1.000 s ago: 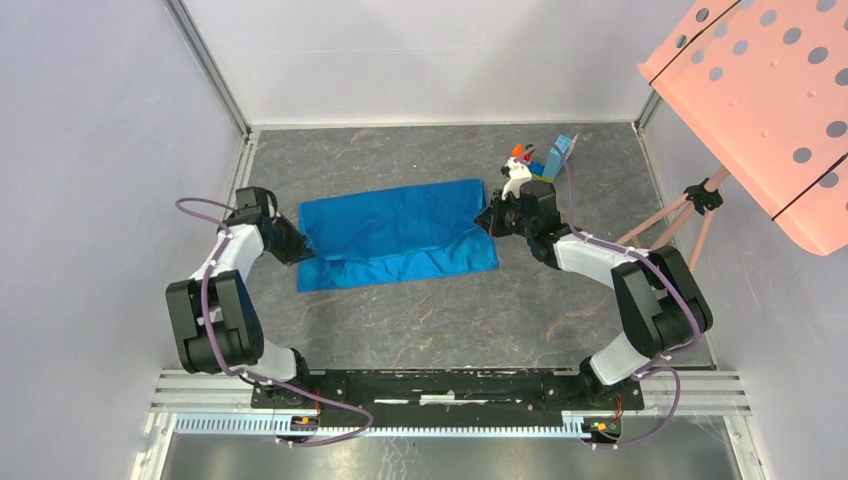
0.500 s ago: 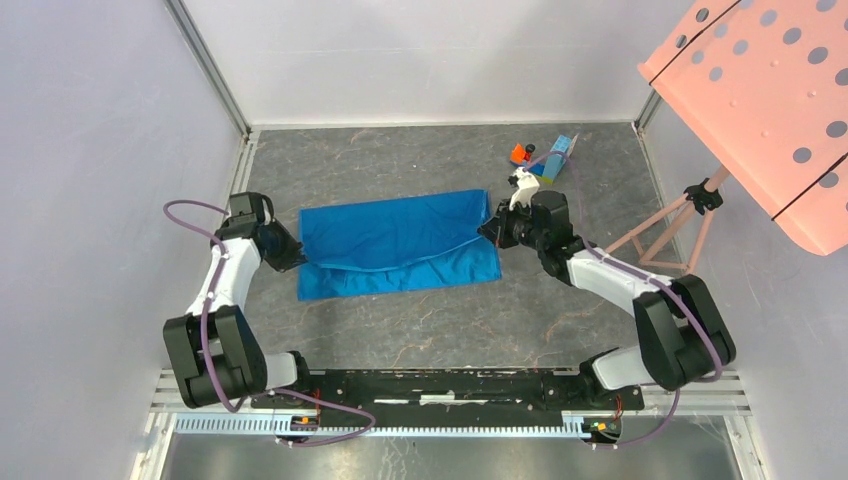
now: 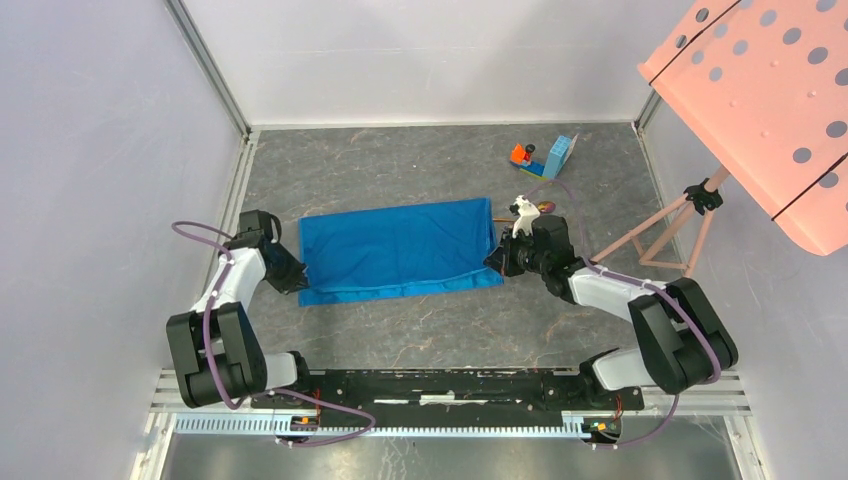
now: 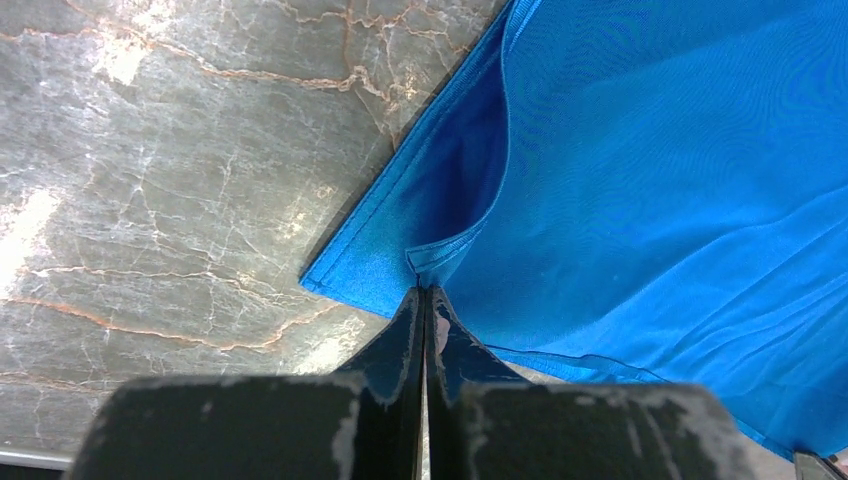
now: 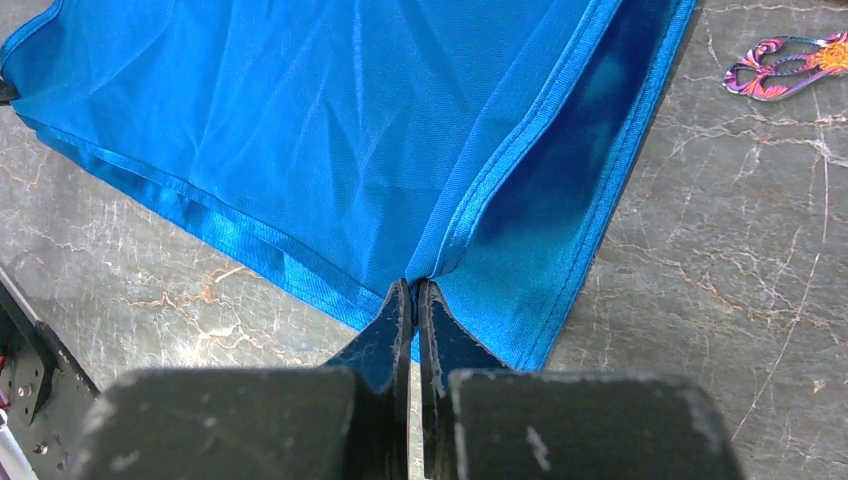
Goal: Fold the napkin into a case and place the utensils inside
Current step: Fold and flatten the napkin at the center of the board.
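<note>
While the napkin point(image 3: 395, 248) lies mid-frame on the marbled grey table point(image 3: 420, 320), its long axis running left to right, my left pincer point(image 4: 421, 295) and right pincer point(image 5: 415, 290) each clamp a hemmed corner of its shiny, thin blue top layer.

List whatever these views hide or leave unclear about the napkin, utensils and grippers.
- The utensils: right wrist view, cut by the right edge; top view, too small to count.
- Lower layer of the napkin: every view, covered by the top fold.
- Tips of the left gripper and right gripper: top view, in sight but too small to show detail.
</note>
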Motion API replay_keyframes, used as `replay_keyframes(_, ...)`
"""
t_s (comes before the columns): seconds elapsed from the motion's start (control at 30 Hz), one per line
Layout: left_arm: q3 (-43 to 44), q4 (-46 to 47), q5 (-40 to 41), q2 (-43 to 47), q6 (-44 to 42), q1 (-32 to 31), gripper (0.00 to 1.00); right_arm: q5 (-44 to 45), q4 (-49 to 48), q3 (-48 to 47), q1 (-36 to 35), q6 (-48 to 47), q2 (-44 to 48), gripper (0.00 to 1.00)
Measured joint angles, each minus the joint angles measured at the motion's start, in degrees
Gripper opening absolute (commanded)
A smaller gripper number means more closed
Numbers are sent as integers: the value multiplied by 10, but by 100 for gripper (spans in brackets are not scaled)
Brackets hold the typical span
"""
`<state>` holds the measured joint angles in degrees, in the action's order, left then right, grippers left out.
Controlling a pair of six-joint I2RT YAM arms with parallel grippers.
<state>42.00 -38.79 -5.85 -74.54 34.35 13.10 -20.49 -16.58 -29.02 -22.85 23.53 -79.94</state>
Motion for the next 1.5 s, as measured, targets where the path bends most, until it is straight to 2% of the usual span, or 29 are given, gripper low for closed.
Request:
replay_keyframes(0.17, 8, -21, 15, 13, 0, 0, 2, -1, 13, -17, 0, 0, 2, 0)
replay_keyframes(0.53, 10, -91, 51, 140, 49, 0, 2, -15, 69, -25, 0, 7, 93, 0)
replay_keyframes(0.9, -32, -128, 97, 82, 136, 0, 2, -24, 71, 25, -5, 22, 67, 0)
replay_keyframes(1.5, -49, -101, 118, 34, 153, 0, 2, -26, 12, 54, -7, 24, 0, 1)
